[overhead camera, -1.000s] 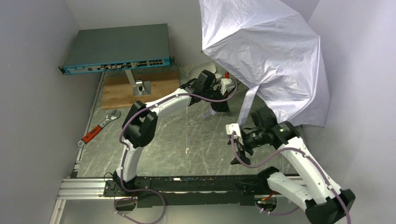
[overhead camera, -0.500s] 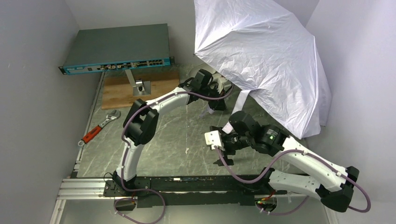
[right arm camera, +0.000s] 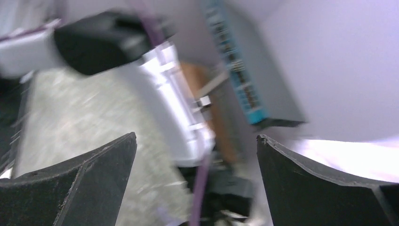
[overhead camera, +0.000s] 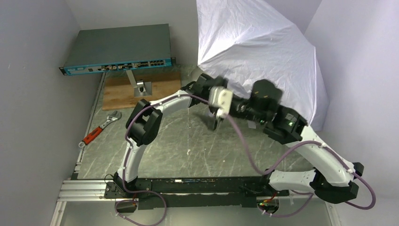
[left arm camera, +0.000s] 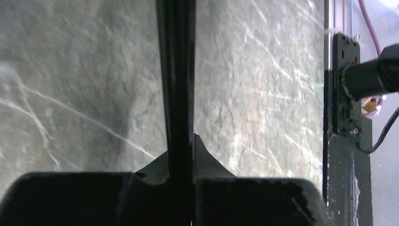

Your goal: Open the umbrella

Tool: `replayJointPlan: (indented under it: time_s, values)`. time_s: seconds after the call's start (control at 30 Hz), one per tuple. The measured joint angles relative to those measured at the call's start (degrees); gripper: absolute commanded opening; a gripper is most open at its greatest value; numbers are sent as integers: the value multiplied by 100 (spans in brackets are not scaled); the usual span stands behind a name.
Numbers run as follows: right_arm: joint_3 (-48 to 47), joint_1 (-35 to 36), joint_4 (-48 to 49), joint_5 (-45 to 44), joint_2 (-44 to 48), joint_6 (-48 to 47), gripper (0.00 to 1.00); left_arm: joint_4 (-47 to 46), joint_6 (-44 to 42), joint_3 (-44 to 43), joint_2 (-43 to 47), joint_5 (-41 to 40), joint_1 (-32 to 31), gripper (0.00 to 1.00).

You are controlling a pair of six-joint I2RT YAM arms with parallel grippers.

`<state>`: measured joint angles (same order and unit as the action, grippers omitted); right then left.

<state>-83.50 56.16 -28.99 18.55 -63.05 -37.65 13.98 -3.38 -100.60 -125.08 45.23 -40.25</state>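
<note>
The umbrella's canopy [overhead camera: 263,52] stands spread, silvery-white, at the back right against the walls. Its thin black shaft [left arm camera: 176,70] runs straight up the left wrist view between the jaws of my left gripper [left arm camera: 181,146], which is shut on it. In the top view the left gripper is mostly hidden behind the right wrist, near the canopy's lower left edge. My right gripper [overhead camera: 215,118] hovers open and empty just beside the left wrist. In the blurred right wrist view the right gripper [right arm camera: 196,136] has its jaws wide apart. The handle is hidden.
A grey network switch [overhead camera: 117,47] lies at the back left, with a wooden board [overhead camera: 117,94] and a metal stand [overhead camera: 140,87] in front of it. An adjustable wrench [overhead camera: 99,128] lies at the left. Walls close in on both sides.
My right arm has swung from the front right up and leftward, close to the left gripper. The canopy has stayed spread at the back right. The left arm has stayed put.
</note>
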Motion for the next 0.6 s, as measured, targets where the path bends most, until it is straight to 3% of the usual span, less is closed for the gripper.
replayJointPlan:
  time_s: [0.17, 0.2, 0.3, 0.4, 0.43, 0.6]
  values:
    - [-905, -1029, 839, -588, -57, 610, 100, -107, -306, 756, 160, -37, -2, 7]
    - [-940, -1246, 920, -636, -39, 706, 100, -125, -352, 881, 195, -52, -4, 13]
    - [-942, -2020, 1010, -706, 50, 1119, 100, -116, -391, 1060, 236, -175, -31, 49]
    - [-942, -2487, 1010, -654, 127, 1493, 100, -90, -348, 1134, 258, -330, -52, 76]
    - [-944, -2601, 1010, -623, 153, 1591, 100, -118, -319, 1244, 313, -389, -55, 81]
    - [-1038, -2977, 1023, -544, 238, 1941, 100, -133, -186, 2179, 901, -546, -57, 90]
